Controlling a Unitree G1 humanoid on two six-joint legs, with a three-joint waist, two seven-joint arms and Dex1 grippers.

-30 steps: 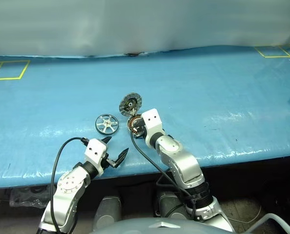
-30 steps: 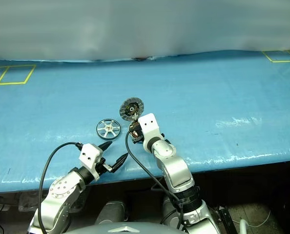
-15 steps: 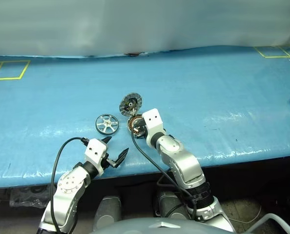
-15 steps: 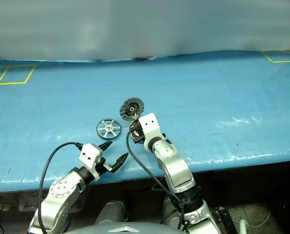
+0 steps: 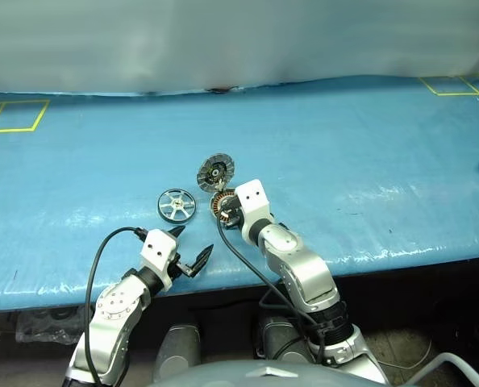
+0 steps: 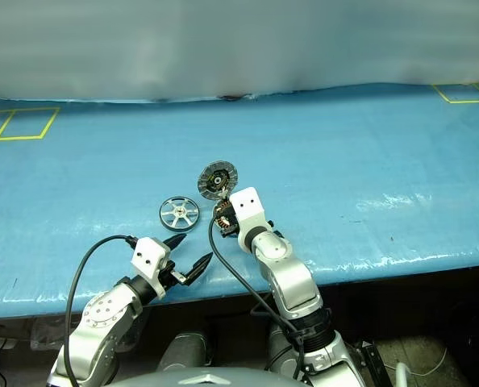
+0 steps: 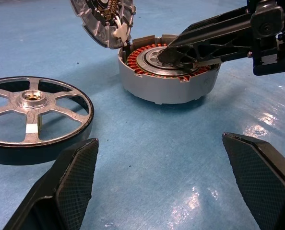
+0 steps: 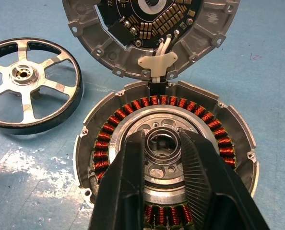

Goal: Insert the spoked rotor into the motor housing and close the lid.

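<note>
— Leftmost, then?
— Left gripper [image 5: 189, 247], fingers spread wide, holding nothing, low at table [image 5: 368, 137] edge. Rotor [image 5: 177, 204] flat just beyond its tips, untouched.
— Further right?
— Housing [image 7: 167, 72] right of rotor, lid [image 8: 149, 33] tipped up at far rim, ribbed face showing. Right gripper [image 8: 162, 143] over housing centre, fingers slightly apart, flanking silver hub; contact unclear.
</note>
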